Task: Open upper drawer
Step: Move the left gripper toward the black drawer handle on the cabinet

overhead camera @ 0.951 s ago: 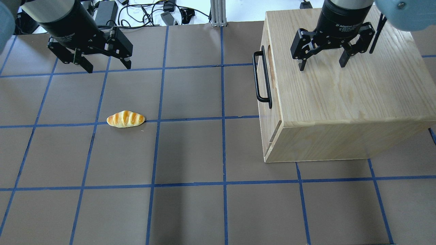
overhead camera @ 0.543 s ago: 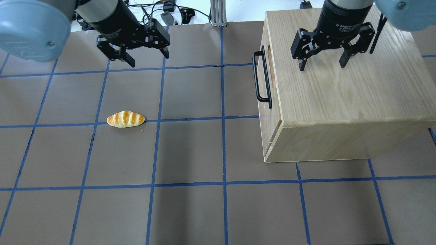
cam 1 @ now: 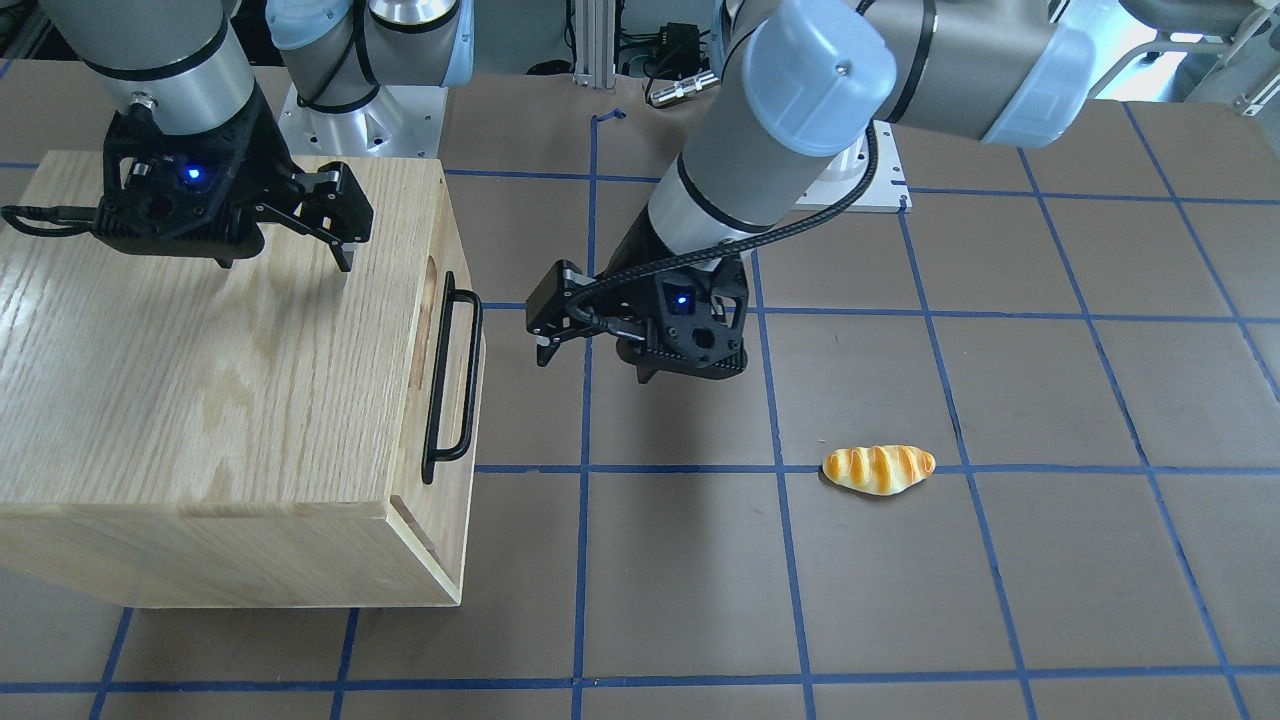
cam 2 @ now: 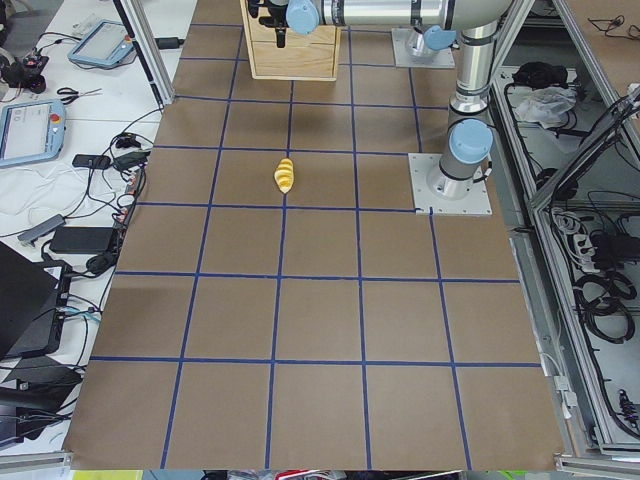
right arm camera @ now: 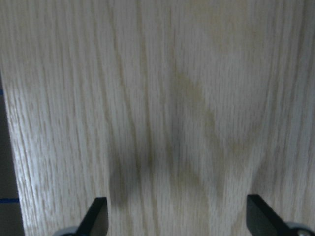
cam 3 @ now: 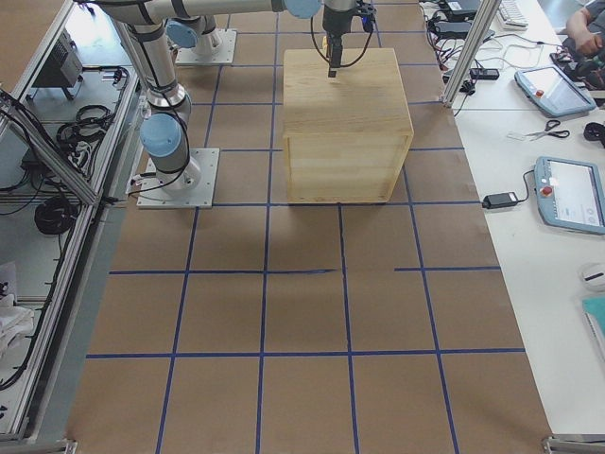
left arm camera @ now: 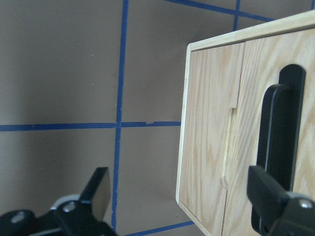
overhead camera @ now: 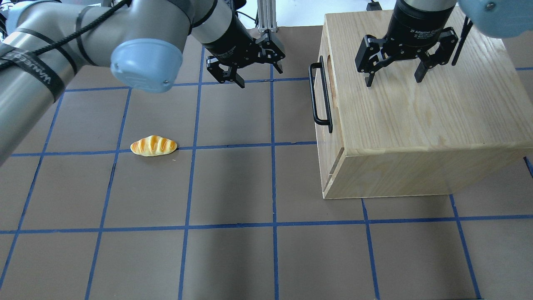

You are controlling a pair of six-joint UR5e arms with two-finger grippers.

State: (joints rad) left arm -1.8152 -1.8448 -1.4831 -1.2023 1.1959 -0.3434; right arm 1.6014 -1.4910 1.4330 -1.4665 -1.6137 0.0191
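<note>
- Left claw [overhead camera: 261, 75], black metal with two blunt fingers spread apart, holds nothing and hangs over the tabletop [overhead camera: 233, 187], near the cabinet front but clear of it.
- Its wrist view looks at that front sideways, with one finger overlapping the black handle [left arm camera: 275, 128] in the picture.
- The right claw [overhead camera: 393, 79], fingers likewise wide apart and empty, is poised over the cabinet [overhead camera: 416, 116] top; whether the tips touch the wood cannot be told.
- The upper drawer [left arm camera: 253, 73] sits shut, its light-wood front flush in the cabinet face, directly under the top board.
- Its top edge has a shallow rounded notch, and the handle is a long, smooth bar with bent ends, standing off the panel.
- The cabinet is a boxy block of pale oak with strong, wavy grain.
- Matte brown paper covers the tabletop, crossed by a grid of blue tape.
- A strip of this paper lies between the left claw and the handle.
- A glossy golden bread roll [overhead camera: 153, 146], ridged with darker stripes, lies on a tape line well away from the cabinet.
</note>
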